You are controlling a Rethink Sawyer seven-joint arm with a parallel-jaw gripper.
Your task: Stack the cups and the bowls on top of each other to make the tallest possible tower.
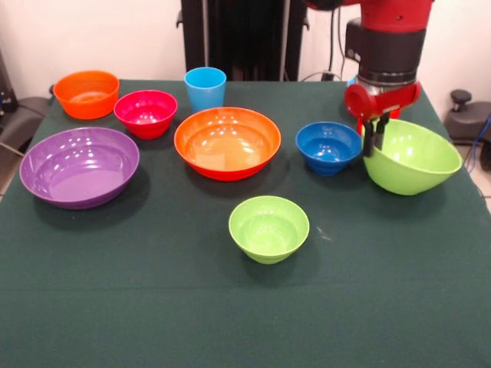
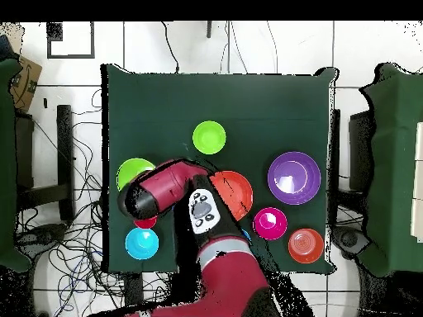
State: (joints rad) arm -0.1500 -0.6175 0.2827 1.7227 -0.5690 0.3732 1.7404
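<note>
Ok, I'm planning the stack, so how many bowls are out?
7. In the front view: small orange and pink at the far left, purple, big orange centre, dark blue, big green in the pincer, small green nearest. The arm may hide more.

Dark green tablecloth (image 1: 153, 307), tangled floor cables (image 2: 66, 239)

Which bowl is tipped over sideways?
The big green bowl. The pincer grips its rim and it sits tilted, while the small green bowl and the others rest flat.

Glossy plastic bowls (image 1: 227, 142) on a matt green cloth (image 1: 153, 307).
</note>
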